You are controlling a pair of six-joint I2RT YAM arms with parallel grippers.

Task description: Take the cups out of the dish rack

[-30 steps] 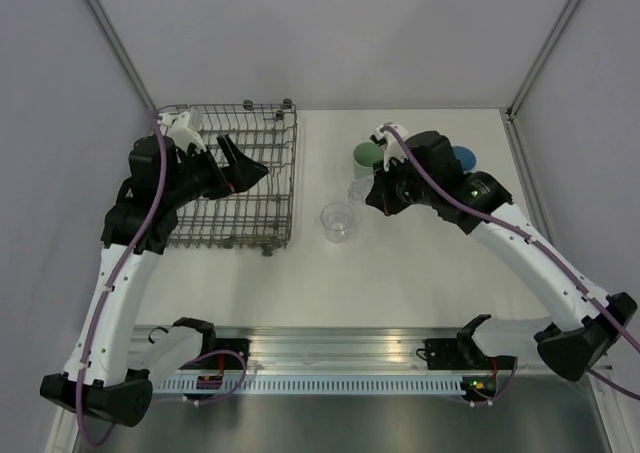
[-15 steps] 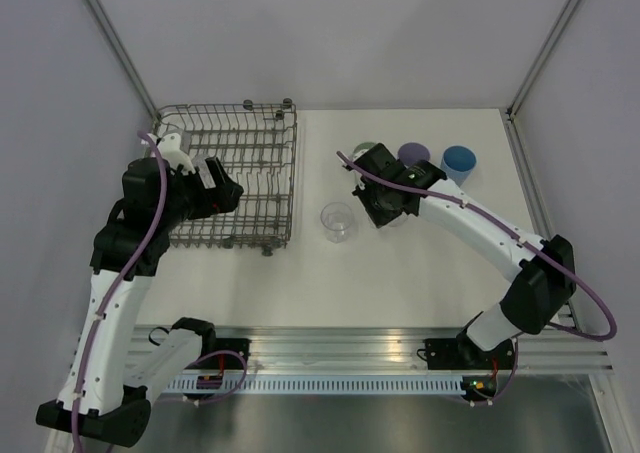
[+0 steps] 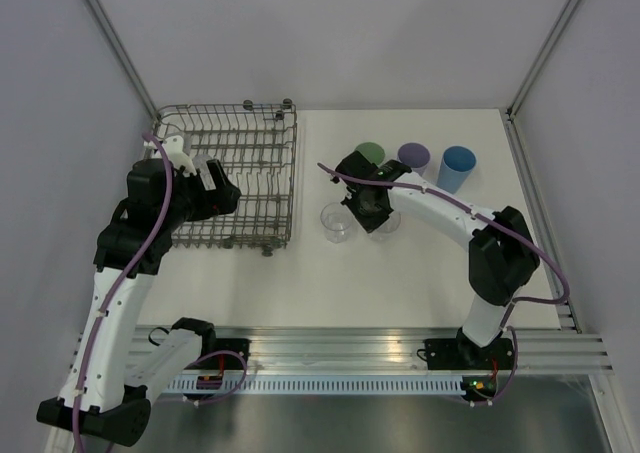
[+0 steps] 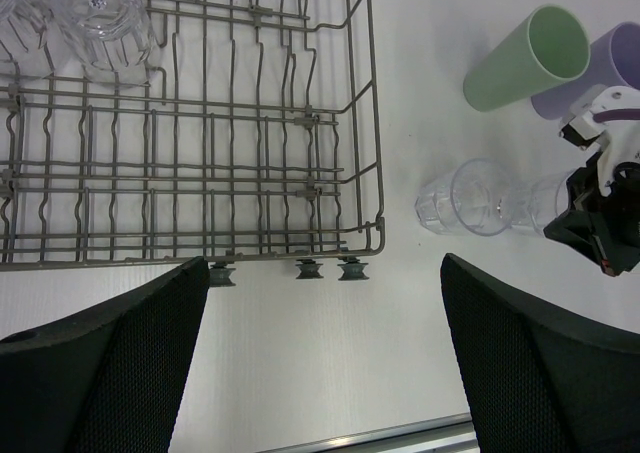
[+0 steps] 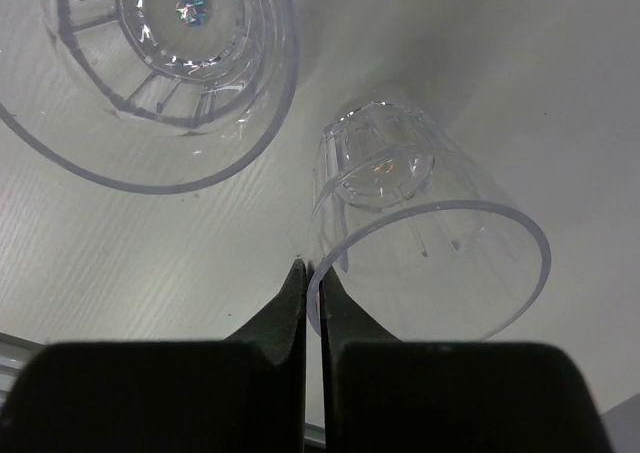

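Note:
The grey wire dish rack (image 3: 262, 141) stands at the left; two clear cups (image 4: 100, 18) rest upside down in its far corner. My left gripper (image 3: 224, 190) hovers over the rack's near part, wide open and empty (image 4: 320, 358). My right gripper (image 3: 366, 206) is shut on the rim of a clear cup (image 5: 430, 243), pinching the wall between its fingertips. That cup (image 4: 530, 203) hangs upright beside another clear cup (image 3: 337, 223) on the table. I cannot tell whether its base touches the table. The green cup (image 3: 370, 152), lavender cup (image 3: 413, 156) and blue cup (image 3: 457, 168) stand behind.
The rack's small feet (image 4: 322, 269) sit near its front edge. Bare white table lies in front of the rack and the cups. Metal frame posts and grey walls close in the sides and back.
My right arm moved down with the clear cup, keeping it beside the other clear cup. My left gripper drew back leftward over the rack, still open.

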